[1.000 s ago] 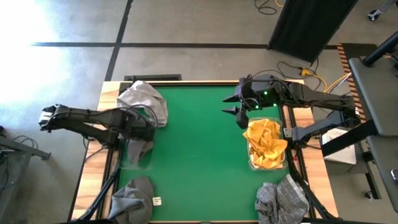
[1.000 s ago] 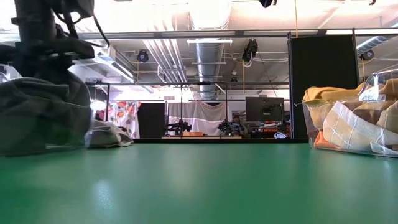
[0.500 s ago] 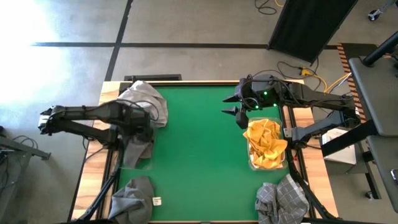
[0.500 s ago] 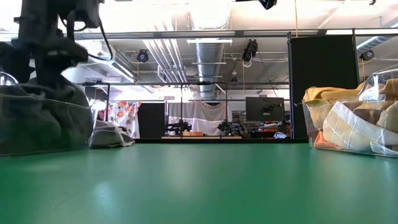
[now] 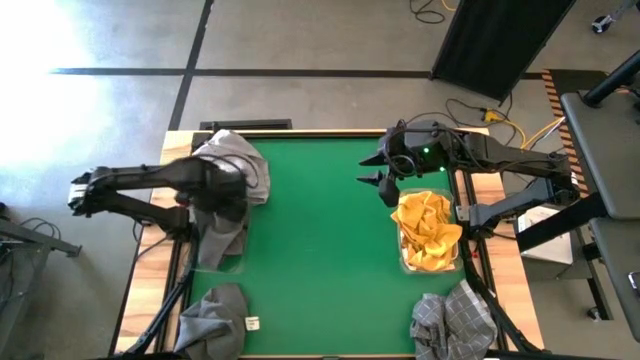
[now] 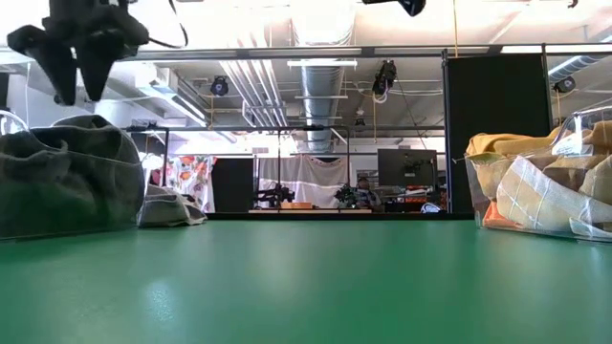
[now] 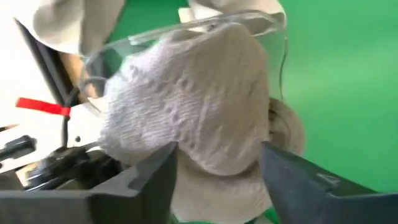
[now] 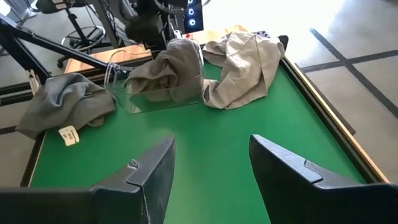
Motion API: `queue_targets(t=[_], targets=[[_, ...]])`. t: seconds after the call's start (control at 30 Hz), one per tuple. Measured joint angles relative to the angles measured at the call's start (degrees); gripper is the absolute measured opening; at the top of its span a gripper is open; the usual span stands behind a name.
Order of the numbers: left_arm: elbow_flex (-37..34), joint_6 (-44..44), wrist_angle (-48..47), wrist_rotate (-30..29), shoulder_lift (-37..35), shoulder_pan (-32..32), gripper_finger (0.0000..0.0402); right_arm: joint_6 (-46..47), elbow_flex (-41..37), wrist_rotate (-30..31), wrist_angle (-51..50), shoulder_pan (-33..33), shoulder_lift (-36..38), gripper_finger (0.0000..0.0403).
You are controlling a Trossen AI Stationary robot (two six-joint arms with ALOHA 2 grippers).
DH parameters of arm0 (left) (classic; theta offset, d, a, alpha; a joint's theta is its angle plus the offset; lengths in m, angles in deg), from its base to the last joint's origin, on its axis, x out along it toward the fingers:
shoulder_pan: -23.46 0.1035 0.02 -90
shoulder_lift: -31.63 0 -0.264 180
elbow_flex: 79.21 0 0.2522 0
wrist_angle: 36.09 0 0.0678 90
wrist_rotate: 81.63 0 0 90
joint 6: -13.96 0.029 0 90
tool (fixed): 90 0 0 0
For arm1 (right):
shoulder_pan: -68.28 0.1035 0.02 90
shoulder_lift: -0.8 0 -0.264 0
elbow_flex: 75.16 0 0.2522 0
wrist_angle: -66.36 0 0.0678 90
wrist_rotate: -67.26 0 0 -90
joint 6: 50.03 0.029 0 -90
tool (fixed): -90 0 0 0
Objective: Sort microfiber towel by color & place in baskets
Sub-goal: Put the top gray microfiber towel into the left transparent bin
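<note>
Left gripper (image 6: 76,81) risen, released, grey towel (image 5: 222,238) bunched in clear basket (image 5: 212,262)

One basket (image 5: 222,245) sits left, the other (image 5: 428,240) right, towels (image 5: 430,228) inside.

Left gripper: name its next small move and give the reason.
Probably pull back further out to the left, away from the table. The left gripper hangs open and empty above the left basket, where a grey towel already lies, so that drop looks done. The right gripper waits open by the orange basket.
</note>
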Motion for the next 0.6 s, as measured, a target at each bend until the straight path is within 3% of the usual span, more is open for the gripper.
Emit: queue_targets(t=[0.23, 0.43, 0.6], targets=[[-8.5, 4.8, 6.2, 3.3, 7.5, 5.1, 0.0019, 2.4, 0.0, 0.0, -0.5, 0.0, 0.0, 0.0198], [-13.8, 9.8, 16.4, 1.9, 12.0, 10.7, 0.0012, 5.7, 0.0, -0.5, -1.3, 0.0, 0.0, 0.0194], [-20.1, 7.3, 25.5, -2.4, 10.5, 11.9, 0.0006, 6.6, 0.0, -2.0, -4.6, 0.6, 0.0, 0.0188]])
